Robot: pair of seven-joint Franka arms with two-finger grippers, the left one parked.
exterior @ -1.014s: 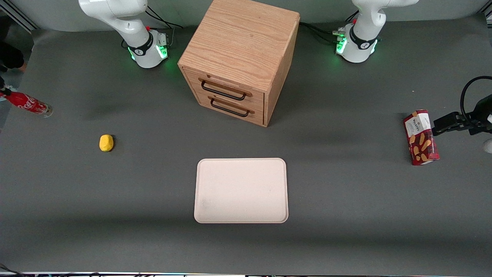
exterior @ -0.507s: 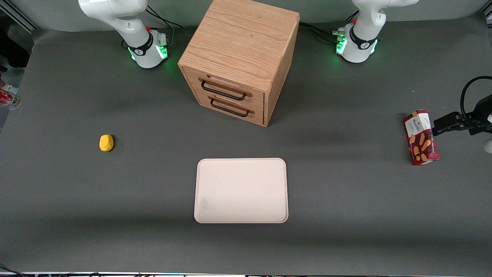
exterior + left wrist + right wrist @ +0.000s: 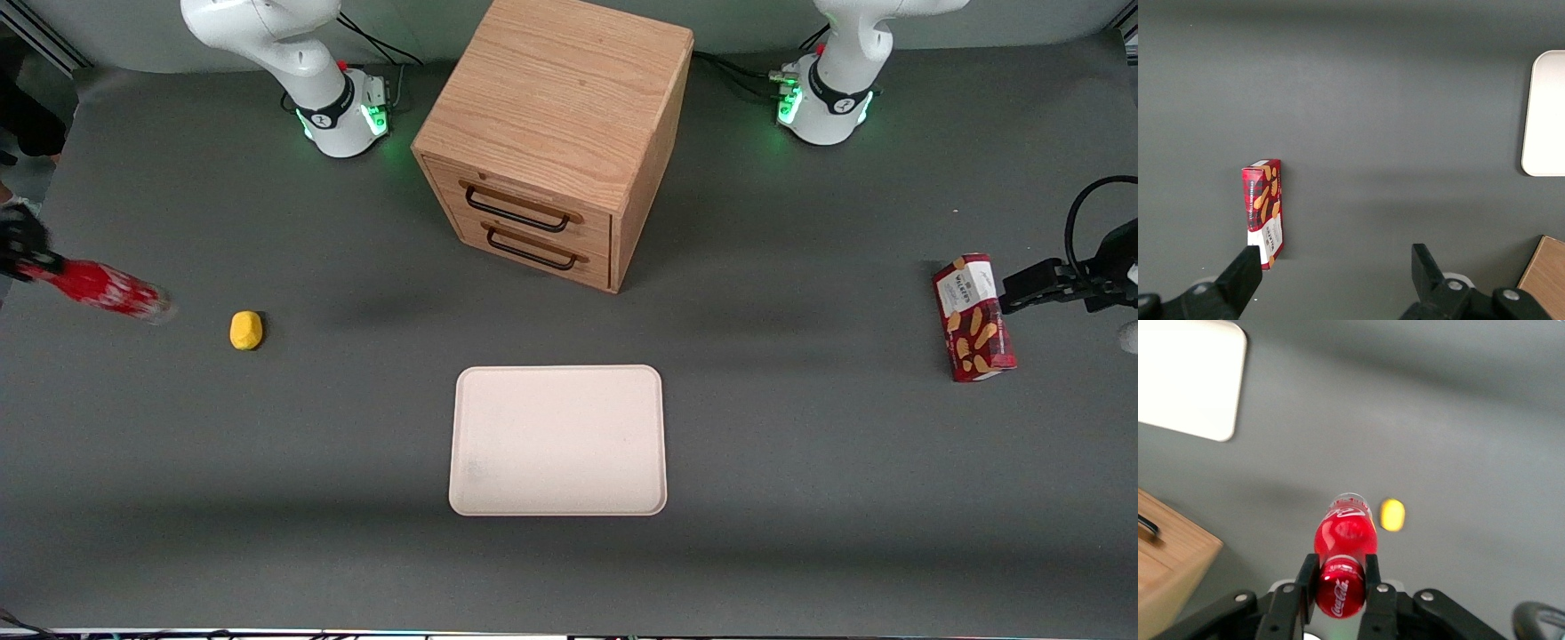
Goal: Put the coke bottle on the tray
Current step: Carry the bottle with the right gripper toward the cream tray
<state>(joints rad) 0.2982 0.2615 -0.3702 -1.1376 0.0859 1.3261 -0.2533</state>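
My right gripper point(image 3: 1340, 577) is shut on the red cap end of the coke bottle point(image 3: 1345, 535). In the front view the gripper point(image 3: 20, 244) is at the working arm's end of the table and holds the blurred red coke bottle point(image 3: 102, 290) tilted in the air, beside the yellow object point(image 3: 246, 330). The cream tray point(image 3: 558, 440) lies flat near the front camera, in front of the wooden drawer box point(image 3: 556, 133). It has nothing on it. A corner of the tray point(image 3: 1188, 377) shows in the right wrist view.
The yellow lump point(image 3: 1392, 514) lies on the grey table to the side of the bottle's clear base. A red snack box point(image 3: 973, 317) lies toward the parked arm's end. The drawer box's corner point(image 3: 1168, 553) shows in the right wrist view.
The bottle swung out toward the table's end, nearly leaving the front view, then came back in and now sits closer to the yellow lump and nearer the front camera.
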